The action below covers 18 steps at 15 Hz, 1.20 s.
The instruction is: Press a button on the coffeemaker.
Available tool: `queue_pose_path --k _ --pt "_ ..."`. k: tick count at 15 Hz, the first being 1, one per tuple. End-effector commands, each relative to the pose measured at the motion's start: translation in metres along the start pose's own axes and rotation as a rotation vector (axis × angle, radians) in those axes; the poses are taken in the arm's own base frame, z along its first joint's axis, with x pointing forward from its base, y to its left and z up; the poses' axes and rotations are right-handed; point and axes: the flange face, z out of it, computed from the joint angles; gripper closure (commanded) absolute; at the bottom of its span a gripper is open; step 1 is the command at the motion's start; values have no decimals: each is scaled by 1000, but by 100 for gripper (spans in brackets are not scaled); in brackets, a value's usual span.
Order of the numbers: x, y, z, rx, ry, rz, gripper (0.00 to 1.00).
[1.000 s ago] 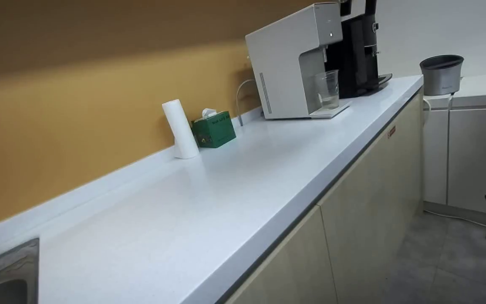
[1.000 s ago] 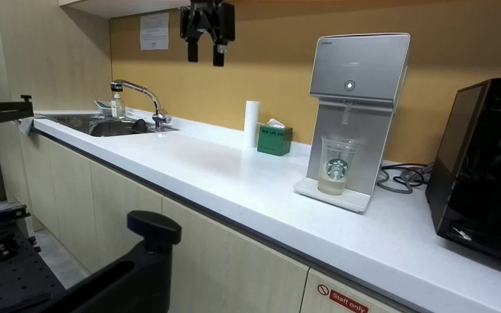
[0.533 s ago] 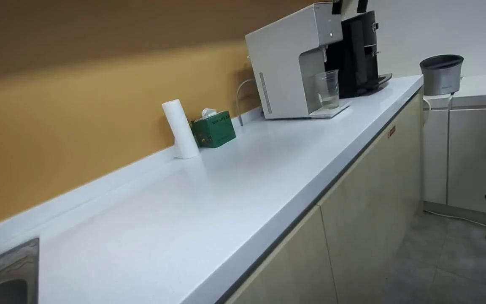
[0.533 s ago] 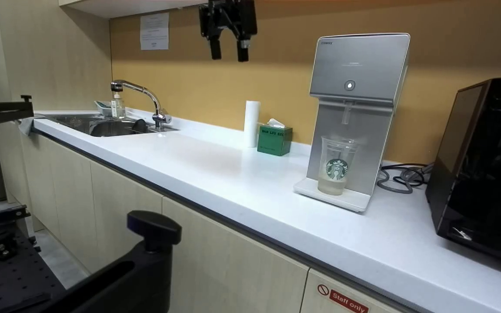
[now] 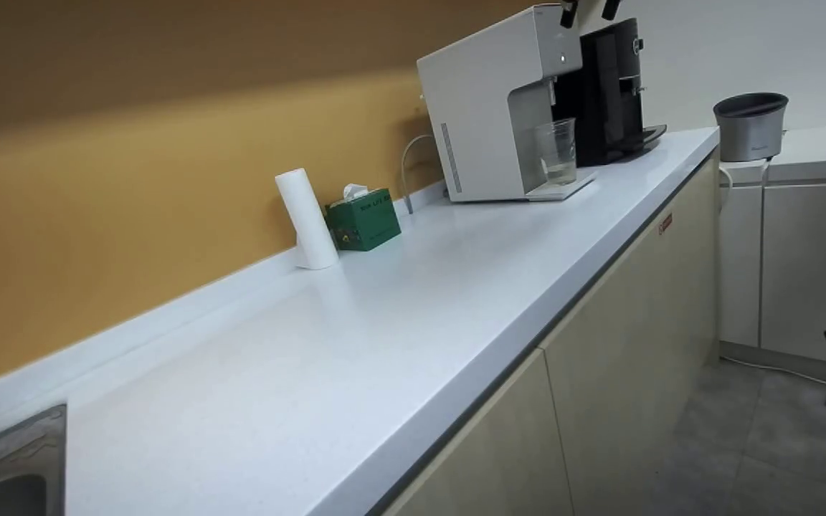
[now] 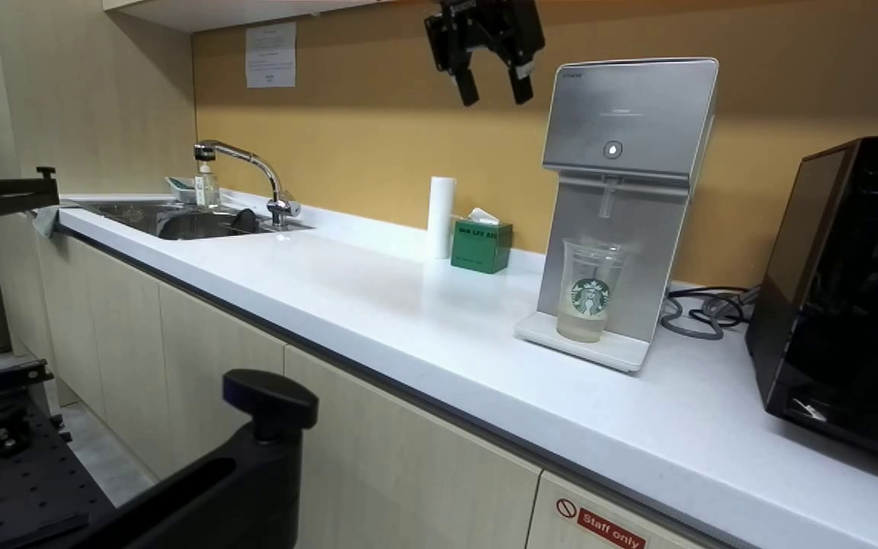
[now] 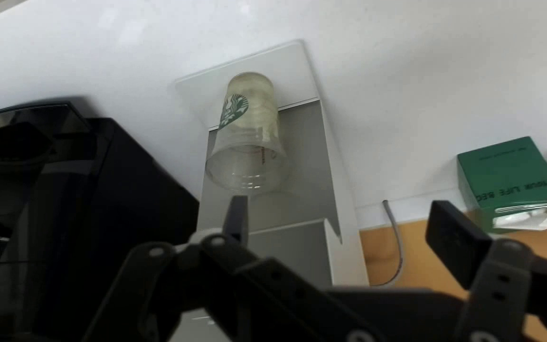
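The coffeemaker is a tall pale boxy appliance with a recessed bay, seen in both exterior views and from above in the wrist view. Its round lit button is on the upper front. The button is hidden by my gripper in the wrist view. A clear plastic cup stands upright on the base tray under the spout. My gripper is open, empty and tilted. It is apart from the appliance, up and to the left of its front in that exterior view; only fingertips show in an exterior view.
A green tissue box and a white paper roll stand by the wall. A black machine stands beside the coffeemaker, with loose cables between them. A sink is at the counter's far end.
My open gripper has moved toward the coffeemaker, rightward in an exterior view, and has tilted. The coffeemaker and cup have not moved.
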Motion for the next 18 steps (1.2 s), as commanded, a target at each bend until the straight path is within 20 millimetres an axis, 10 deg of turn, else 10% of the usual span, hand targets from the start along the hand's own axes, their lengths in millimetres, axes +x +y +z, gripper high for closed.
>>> queue_pose_path --k 1,10,18 --pt "10 21 8 -29 56 47 33" --pt "20 60 20 24 141 81 96" --pt "7 58 24 17 161 100 100"
